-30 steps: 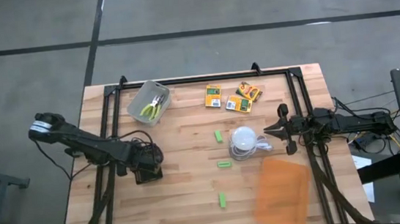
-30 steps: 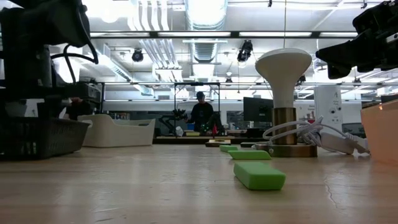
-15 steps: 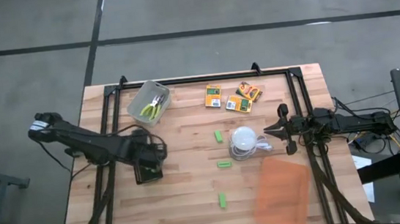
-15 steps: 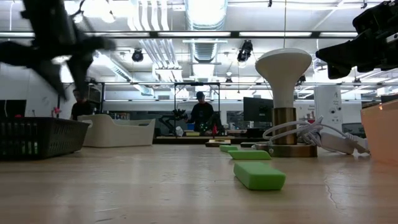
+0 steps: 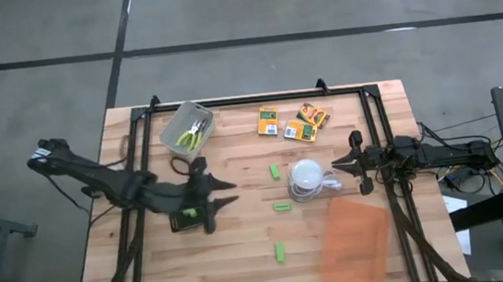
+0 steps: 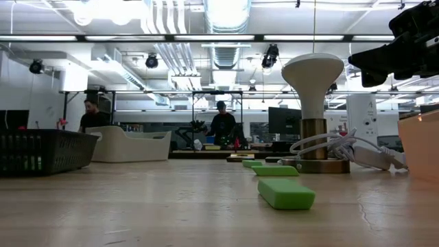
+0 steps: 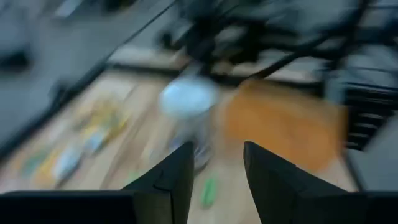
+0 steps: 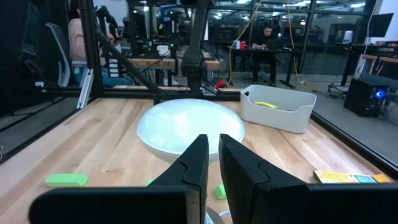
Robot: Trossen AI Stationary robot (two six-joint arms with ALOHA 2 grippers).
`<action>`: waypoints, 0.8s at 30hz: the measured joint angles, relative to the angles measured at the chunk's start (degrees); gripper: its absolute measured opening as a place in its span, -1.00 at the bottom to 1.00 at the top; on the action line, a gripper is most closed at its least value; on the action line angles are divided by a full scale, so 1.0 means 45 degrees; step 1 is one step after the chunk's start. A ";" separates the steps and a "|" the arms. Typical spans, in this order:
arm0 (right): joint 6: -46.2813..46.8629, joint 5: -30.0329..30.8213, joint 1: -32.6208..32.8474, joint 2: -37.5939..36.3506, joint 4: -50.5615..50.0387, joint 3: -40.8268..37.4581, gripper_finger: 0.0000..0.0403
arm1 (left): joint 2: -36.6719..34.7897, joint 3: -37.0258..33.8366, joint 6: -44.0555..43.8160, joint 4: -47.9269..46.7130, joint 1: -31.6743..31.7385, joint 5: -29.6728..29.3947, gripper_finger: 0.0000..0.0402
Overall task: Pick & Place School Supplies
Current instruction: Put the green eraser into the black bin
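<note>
Pliers [image 5: 192, 134] seen binned; three green sticks [image 5: 282, 207] and boxes [image 5: 268, 121] unplaced. Left gripper [image 5: 222, 193] half-open, empty; right gripper [image 5: 356, 161] nearly closed, empty.

Bright overhead lighting; motion-blurred left wrist view.

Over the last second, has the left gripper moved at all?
Yes. In the high view the left gripper has swung toward the table's middle, away from the gray tray and closer to the white lamp.
</note>
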 joint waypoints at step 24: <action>0.0000 0.0000 0.0000 0.0005 -0.0002 0.0000 -0.82 | -0.5308 -0.4203 0.4832 0.4484 0.0118 0.3875 -0.36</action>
